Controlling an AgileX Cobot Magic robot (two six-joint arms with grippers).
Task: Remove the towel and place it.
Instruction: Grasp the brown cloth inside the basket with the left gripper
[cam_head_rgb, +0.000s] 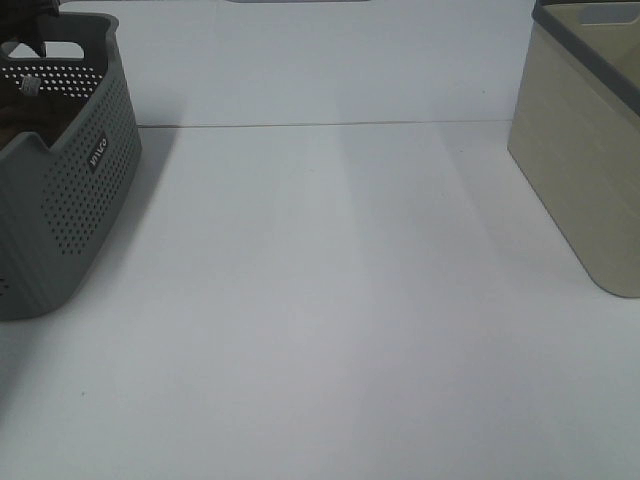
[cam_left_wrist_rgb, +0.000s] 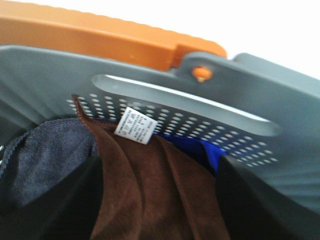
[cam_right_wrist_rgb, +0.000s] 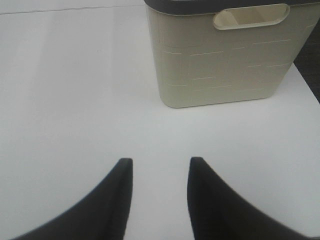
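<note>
Tabletop (cam_head_rgb: 330, 300), plain white and matte, filled the high view, with a thin seam across its far side and more white beyond. A grey perforated basket (cam_head_rgb: 90, 200) stood at its left edge and a beige bin (cam_head_rgb: 580, 180) at its right.

The left claw (cam_left_wrist_rgb: 160, 210) was down inside the basket, its 2 dark fingers (cam_left_wrist_rgb: 250, 215) spread on either side of the brown towel (cam_left_wrist_rgb: 150, 190). Whether they pinched it could not be told. The towel lay in folds between the fingers and stretched straight ahead of the claw, its visible length in line with the reach. Its far end climbed the basket's perforated wall under the handle slot, with 1 corner peaked and a white tag (cam_left_wrist_rgb: 136, 125) facing the claw. Blue cloth (cam_left_wrist_rgb: 200, 150) showed ahead beside 1 finger, greyish cloth (cam_left_wrist_rgb: 45, 150) beside the other. Orange plastic (cam_left_wrist_rgb: 100, 40) lay beyond the wall.

The right claw (cam_right_wrist_rgb: 159, 165) hung over bare table, fingers parted, holding nothing, with the bin ahead of it.
</note>
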